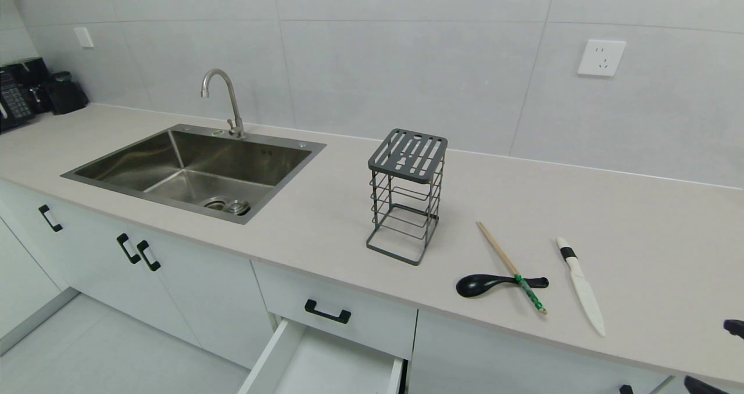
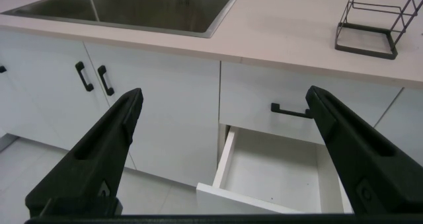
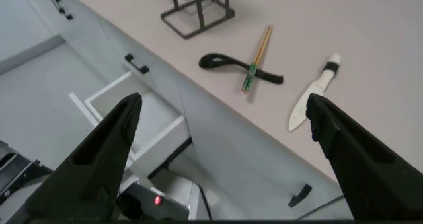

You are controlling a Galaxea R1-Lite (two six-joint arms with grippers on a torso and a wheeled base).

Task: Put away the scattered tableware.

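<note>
Pale table (image 1: 639, 225) runs along the tiled wall (image 1: 407, 63), with a steel sink (image 1: 116, 164) set in on my left. Below it a white drawer (image 1: 325, 365) stands open. My left claw (image 2: 225, 95) and right claw (image 3: 225, 100) both hang released and empty before the table's front. Right of the grey wire rack (image 1: 407, 196) lie a white knife (image 1: 581, 286), chopsticks (image 1: 505, 260) and a black spoon (image 1: 482, 285), the chopsticks crossing the spoon's handle.

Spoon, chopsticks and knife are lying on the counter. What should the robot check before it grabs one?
1. Right tool open: ok.
2. Left tool open: ok.
3. Black spoon free to lift: not ok, the chopsticks lie across its handle.
4. Knife clear of other things: ok, it lies alone.
5. Rack upright: ok.
6. Drawer open: ok, pulled out.
</note>
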